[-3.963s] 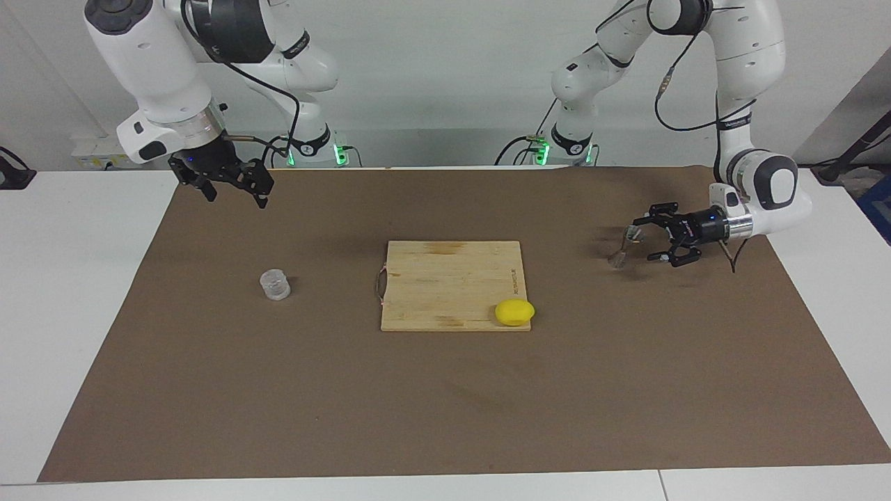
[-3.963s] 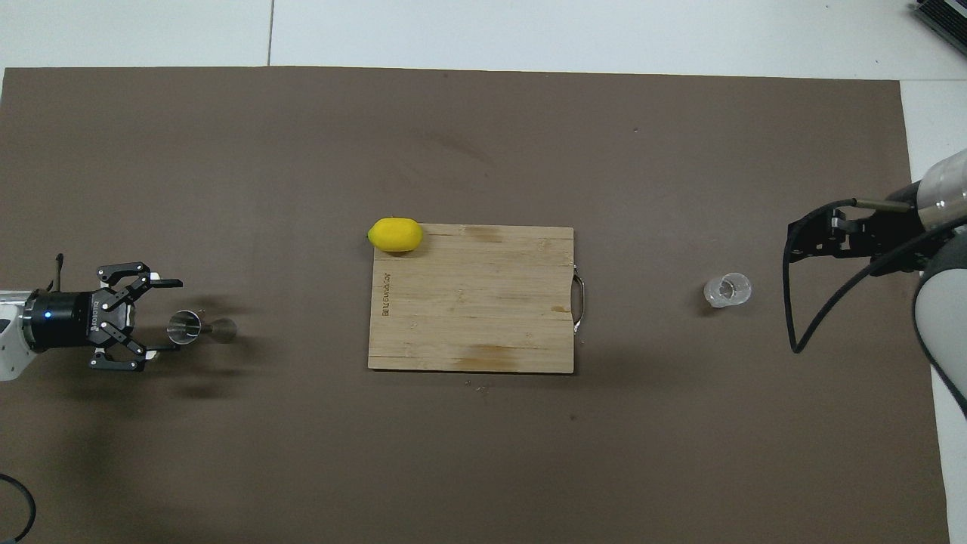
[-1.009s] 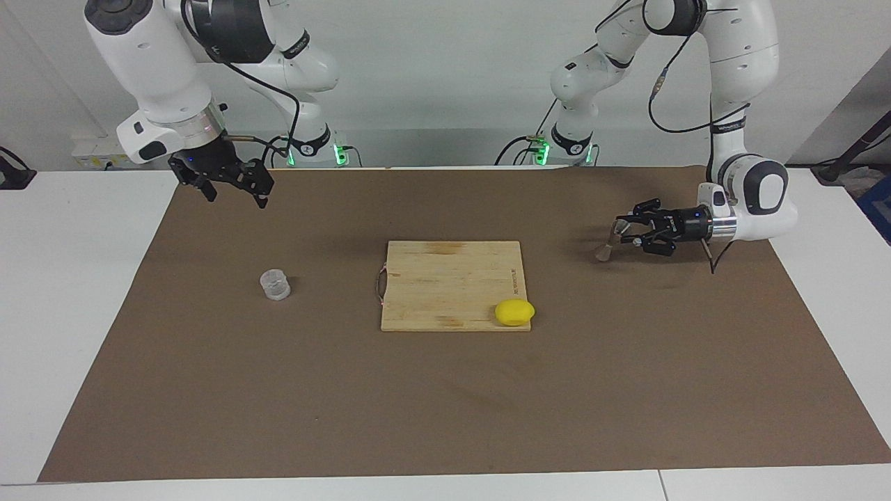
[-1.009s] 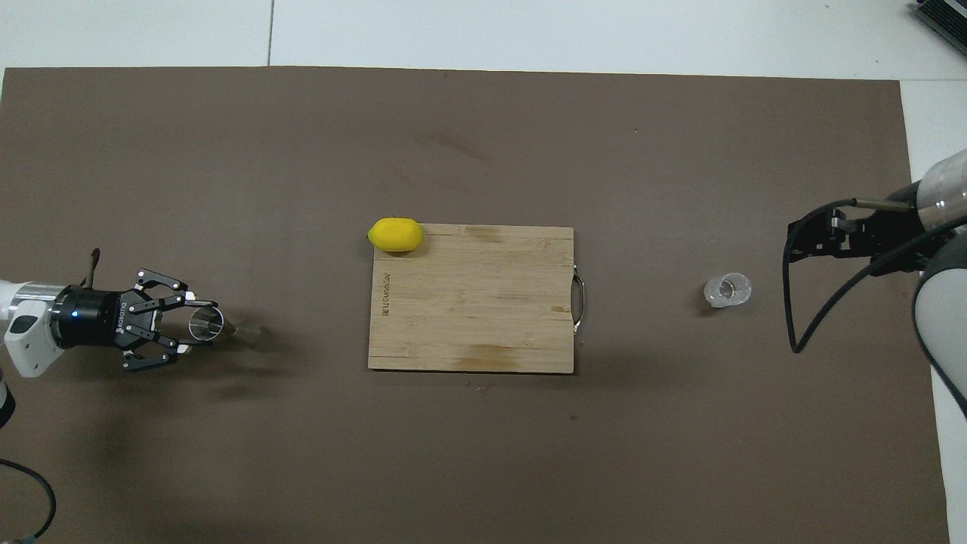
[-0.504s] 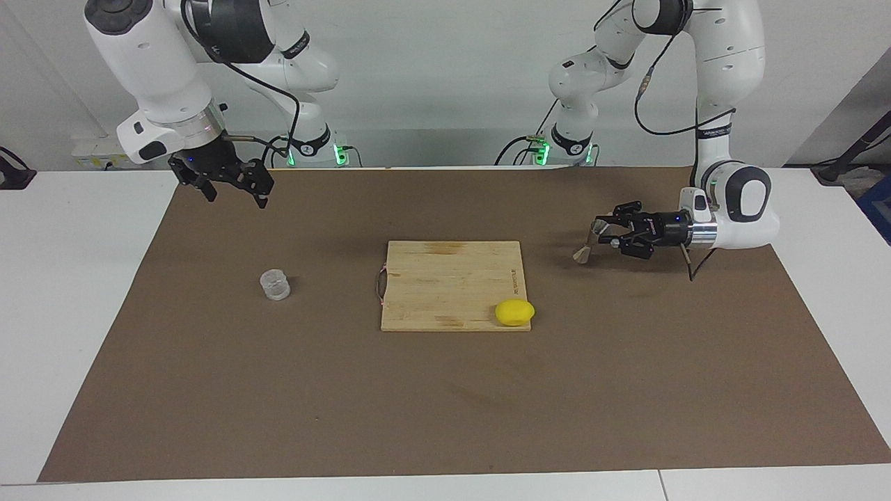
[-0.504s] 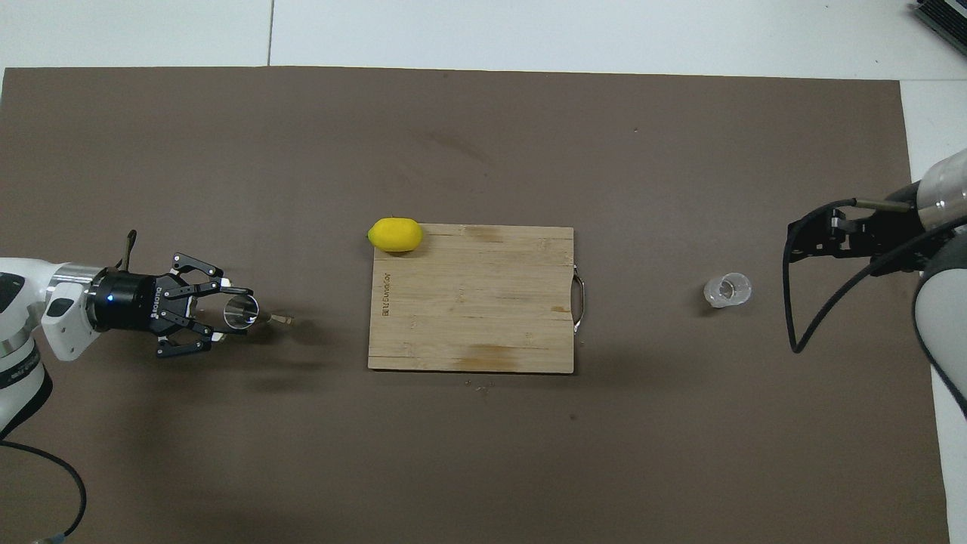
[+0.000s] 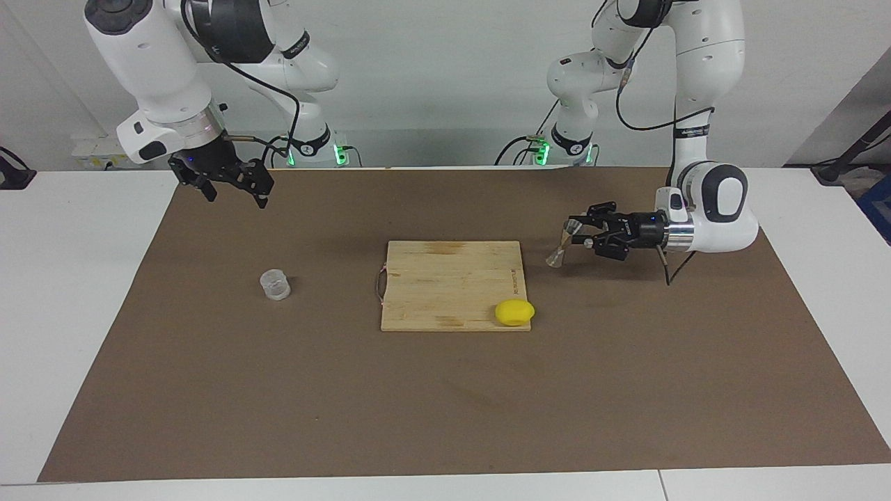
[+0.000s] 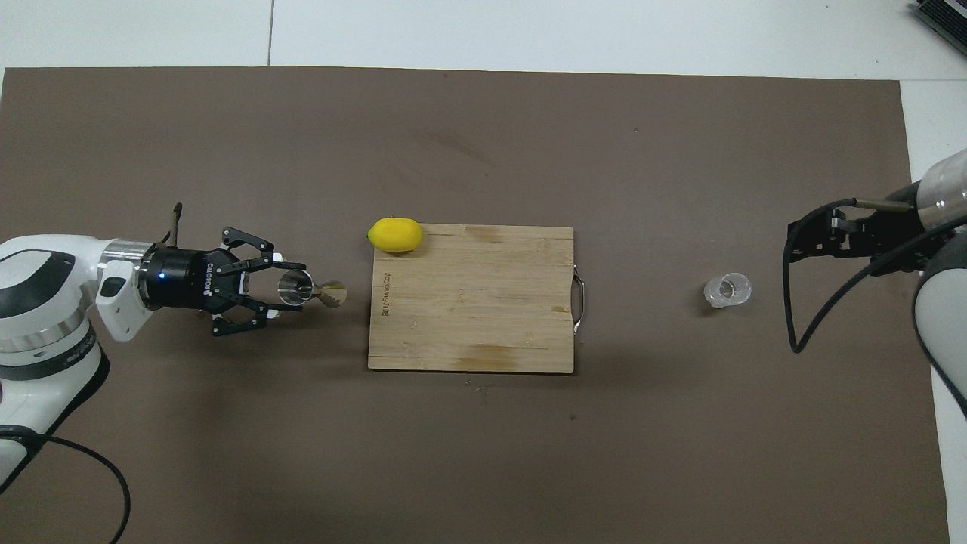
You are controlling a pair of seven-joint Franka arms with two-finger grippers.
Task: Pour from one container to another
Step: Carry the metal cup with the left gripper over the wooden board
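My left gripper (image 7: 572,236) is clamped on the jigger (image 7: 562,243), which I hold off the mat by its upper cone, tilted, its long axis running from my fingertips down toward the board's end, over the brown mat (image 7: 626,362) just beside the wooden cutting board (image 7: 445,278) at my left arm's end of the table. My right gripper (image 7: 230,182) hangs with its fingers spread and nothing between them, waiting high over the mat, well in from the edge nearest my right base. The relation that counts, as I judge it: the clear ribbed cup (image 7: 276,284) stands upright on the mat toward the right arm's end of the table, with the whole board between it and the jigger, so the two containers are well apart. My right gripper is much the nearer one to the cup, which sits almost straight below it (a reach mostly down, I think, and nothing in the way). A yellow lemon (image 7: 514,312) lies on the board's corner farthest from the robots, at my left arm's end, near the jigger's likely path, so I would carry the jigger in over the board's nearer half. Around the cup the mat is bare on every side, and farther out there is only open mat to the table's edge.
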